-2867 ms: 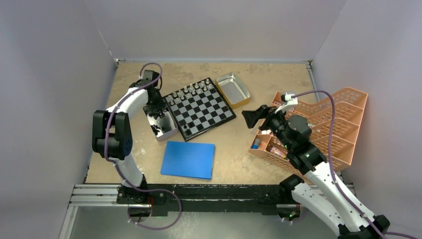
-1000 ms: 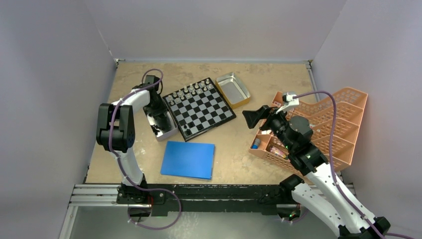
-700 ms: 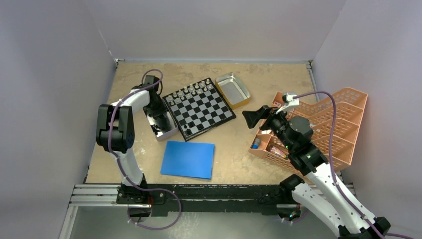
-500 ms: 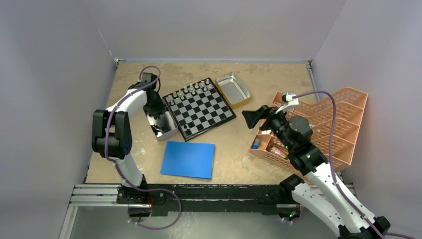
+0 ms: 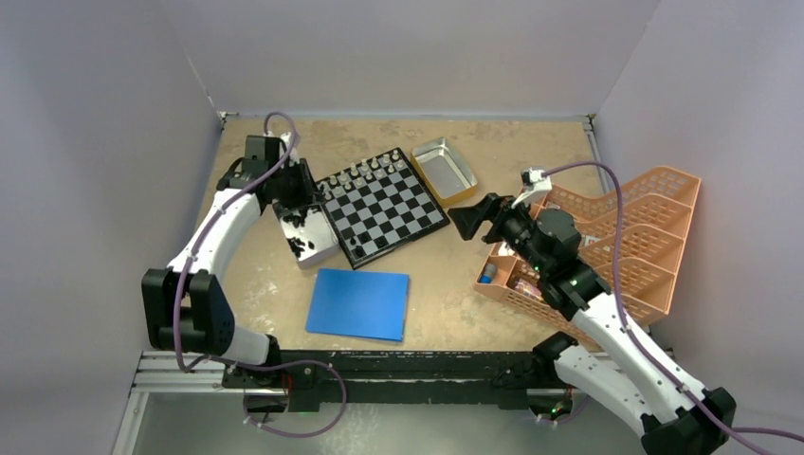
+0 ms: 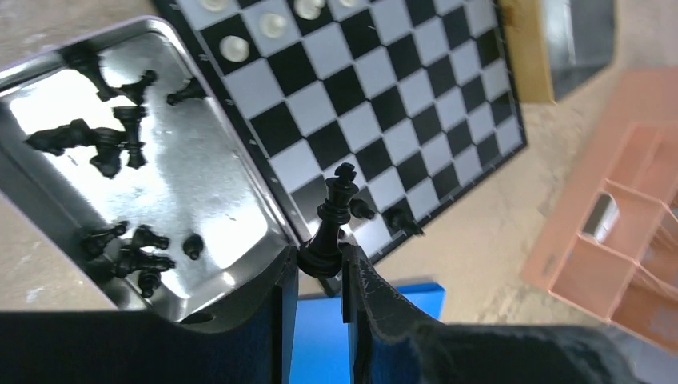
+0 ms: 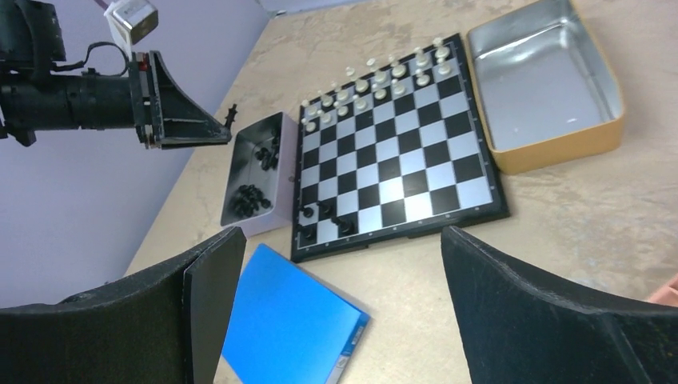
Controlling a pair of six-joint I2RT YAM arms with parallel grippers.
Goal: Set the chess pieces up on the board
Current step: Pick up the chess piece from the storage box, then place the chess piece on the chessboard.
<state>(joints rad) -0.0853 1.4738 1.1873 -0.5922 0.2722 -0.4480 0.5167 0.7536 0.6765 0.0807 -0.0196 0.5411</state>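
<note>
Left arm: I find the left gripper (image 6: pixel 320 266) pinching a black king (image 6: pixel 336 210) by its base, with the piece upright between the fingers. It is held clear of the surface, just off the left side of the board (image 5: pixel 403 210).

Right arm: the right gripper (image 5: pixel 471 220) is spread wide with nothing between the jaws. It hangs to the right of the board, apart from it and facing it.

Board: silvery-white pieces (image 7: pixel 376 80) stand in the rows along its far side. A few black pieces (image 7: pixel 324 216) stand at its near left corner. The middle squares are bare.

Surroundings, taken from the board:
- A metal tray (image 5: pixel 322 254) lies against its left side, with loose black pieces (image 6: pixel 120 144) lying in it.
- A gold-sided tin (image 5: pixel 443 171) sits just beside its far right corner.
- A blue sheet (image 5: pixel 358 303) lies just in front of it.
- An orange basket (image 5: pixel 626 237) stands well to its right.
</note>
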